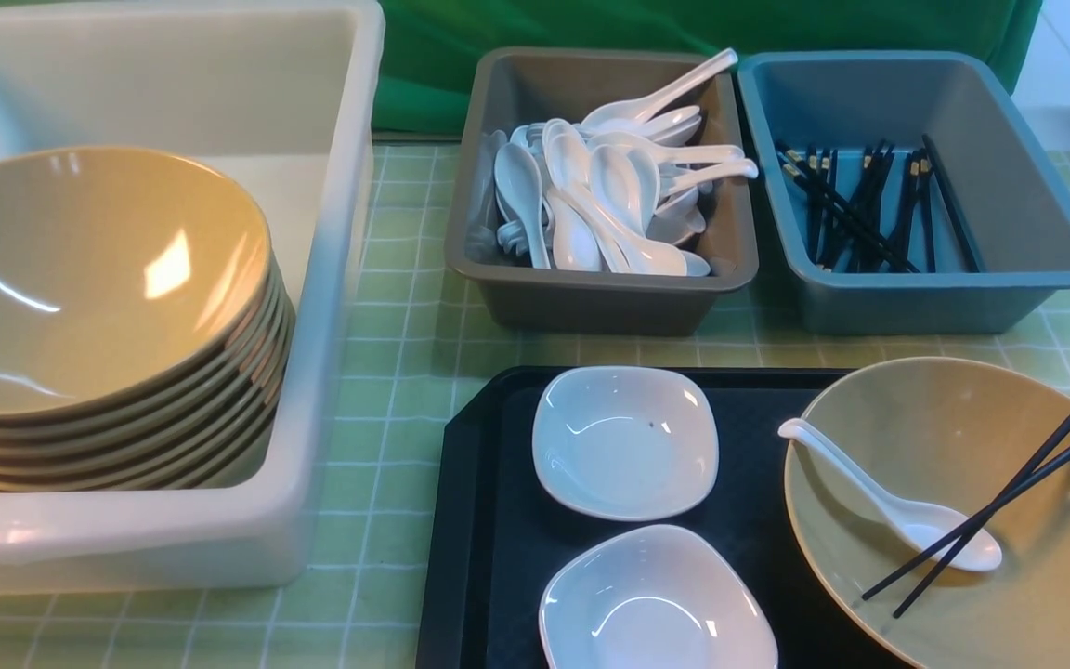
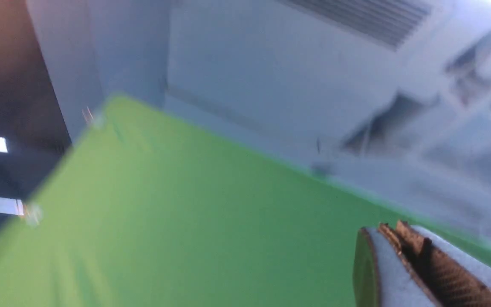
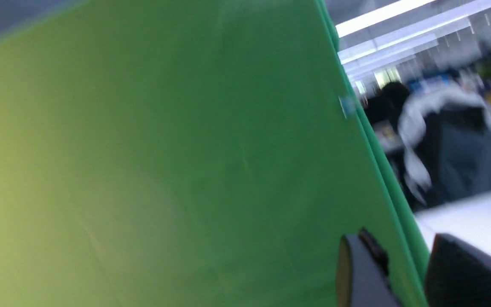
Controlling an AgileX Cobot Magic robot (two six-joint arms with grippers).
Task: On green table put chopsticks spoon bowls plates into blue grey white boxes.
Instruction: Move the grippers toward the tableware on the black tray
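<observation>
On the green table point(image 1: 405, 307) a black tray point(image 1: 489, 520) carries two white plates point(image 1: 625, 441) point(image 1: 656, 604) and a tan bowl point(image 1: 953, 427). A white spoon point(image 1: 897, 506) and a pair of black chopsticks point(image 1: 1027, 483) lie in that bowl. The white box point(image 1: 349, 232) at the left holds a stack of tan bowls point(image 1: 98, 279). Spoons point(image 1: 591, 186) fill the grey box point(image 1: 591, 307), and chopsticks point(image 1: 860, 209) lie in the blue box point(image 1: 1037, 186). Neither arm shows in the front view. My left gripper point(image 2: 394, 228) is shut and empty. My right gripper point(image 3: 399, 251) is open with nothing between its fingers.
A dark green cloth point(image 1: 684, 28) hangs behind the boxes; both wrist views face it, raised away from the table, as a green cloth panel point(image 2: 186, 213) point(image 3: 164, 149). A blurred room with a seated person point(image 3: 433, 128) lies beyond its edge.
</observation>
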